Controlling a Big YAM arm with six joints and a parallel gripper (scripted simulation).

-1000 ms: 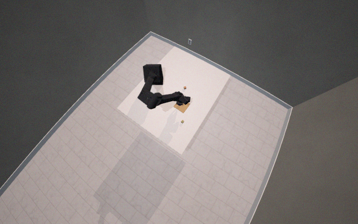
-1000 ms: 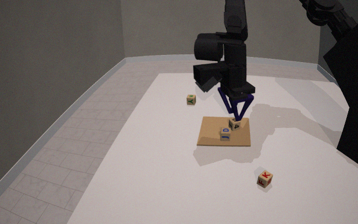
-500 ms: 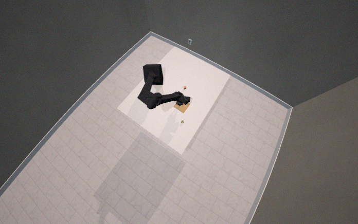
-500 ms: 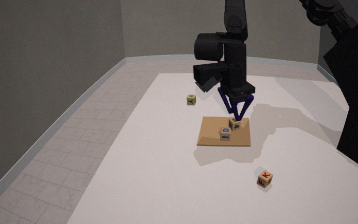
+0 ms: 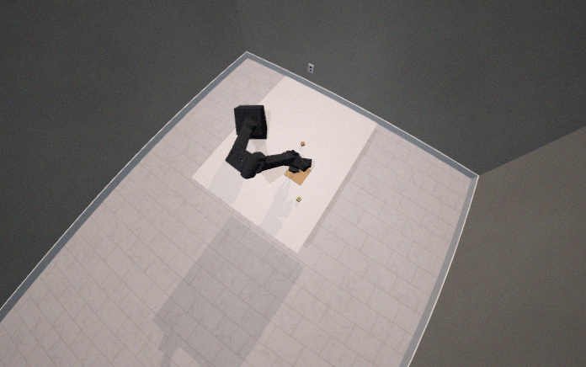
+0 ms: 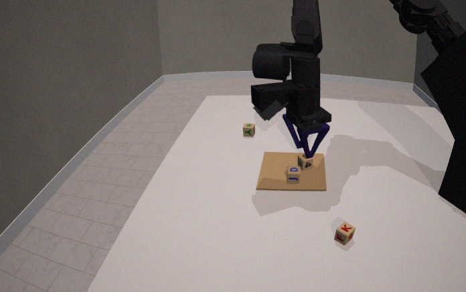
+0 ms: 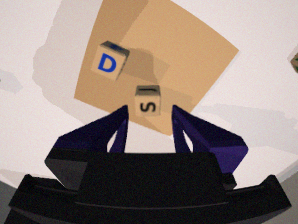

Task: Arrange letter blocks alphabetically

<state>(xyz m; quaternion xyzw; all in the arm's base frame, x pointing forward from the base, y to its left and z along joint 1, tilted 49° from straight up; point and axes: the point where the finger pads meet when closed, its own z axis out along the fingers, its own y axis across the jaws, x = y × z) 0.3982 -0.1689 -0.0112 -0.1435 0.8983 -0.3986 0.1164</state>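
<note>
My pincer point(image 5: 294, 171) point(image 6: 304, 152) point(image 7: 150, 110), partly open and gripping nothing, is at the S block point(image 6: 305, 163) point(image 7: 148, 102), its letter sideways in wrist view; the mat point(image 5: 300, 179) point(image 6: 274, 168) point(image 7: 195, 55) lies nearer the bench's point(image 5: 302, 99) point(image 6: 189, 223) long edge opposite my base.

Blue D tops one block point(image 6: 293, 174) point(image 7: 109, 61); red K another point(image 6: 345, 233).

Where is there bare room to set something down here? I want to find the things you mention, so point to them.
Open patches: the mat's point(image 5: 300, 176) point(image 6: 274, 168) point(image 7: 190, 55) far-left part in the exterior view; table between mat and red-lettered block point(image 5: 302, 143) point(image 6: 345, 234). Crowded: the D block point(image 6: 293, 174) point(image 7: 107, 63) beside the S block point(image 6: 305, 162) point(image 7: 148, 105), under the gripper point(image 6: 304, 152) point(image 7: 150, 110).
</note>
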